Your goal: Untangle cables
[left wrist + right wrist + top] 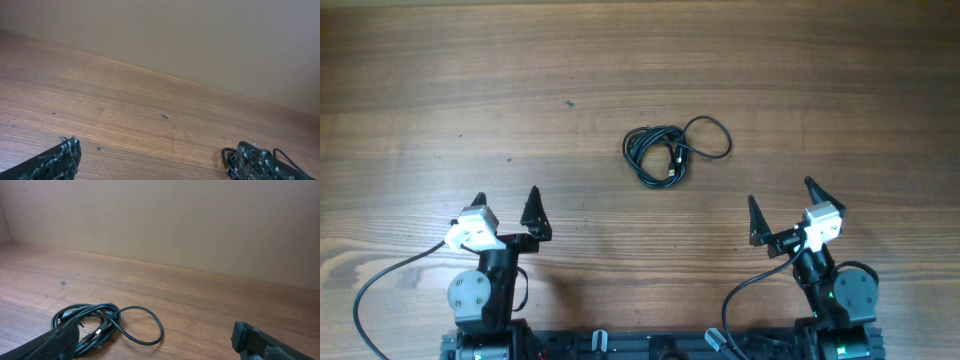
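Note:
The cables (663, 153) lie bunched in a small black tangle on the wooden table, with one loose loop (710, 137) sticking out to the right. My left gripper (507, 203) stands open near the front left, well short of the tangle. My right gripper (781, 198) stands open near the front right, also apart from it. In the right wrist view the cables (105, 322) lie ahead and left, partly behind my left-hand finger (55, 342). In the left wrist view a bit of cable (229, 157) peeks out beside my right-hand finger (257, 162).
Bare wooden table (470, 90) stretches all around the tangle. A plain beige wall (175, 220) stands at the table's far edge. A thick black arm wire (380, 285) curves at the front left. Small dark specks (164, 116) dot the wood.

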